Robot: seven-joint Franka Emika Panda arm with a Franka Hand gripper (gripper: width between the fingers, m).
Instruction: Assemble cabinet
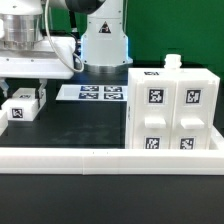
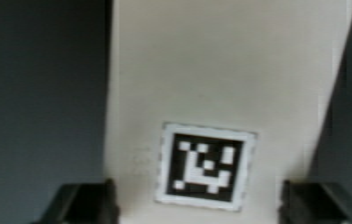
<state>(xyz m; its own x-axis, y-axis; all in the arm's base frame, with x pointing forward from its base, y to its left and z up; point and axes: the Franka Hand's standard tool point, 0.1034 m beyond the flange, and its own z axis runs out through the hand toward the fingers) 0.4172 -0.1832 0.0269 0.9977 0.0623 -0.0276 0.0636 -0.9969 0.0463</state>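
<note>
The cabinet [image 1: 170, 108] is a large white box with tagged drawer blocks on its front, standing at the exterior view's right. A small loose white block [image 1: 22, 108] with a tag lies on the dark table at the exterior view's left. My gripper [image 1: 27, 88] hangs right above this block. In the wrist view the block [image 2: 199, 90] is a long white piece with one tag, and it runs between my two dark fingertips [image 2: 84, 203]. My gripper [image 2: 198, 205] has its jaws wide apart, one at each long side of the block. I see no clamping.
The marker board [image 1: 90, 93] lies flat at the table's middle, in front of the arm's base [image 1: 105, 45]. A long white border rail [image 1: 110, 158] runs along the front edge. The cabinet stands against that rail.
</note>
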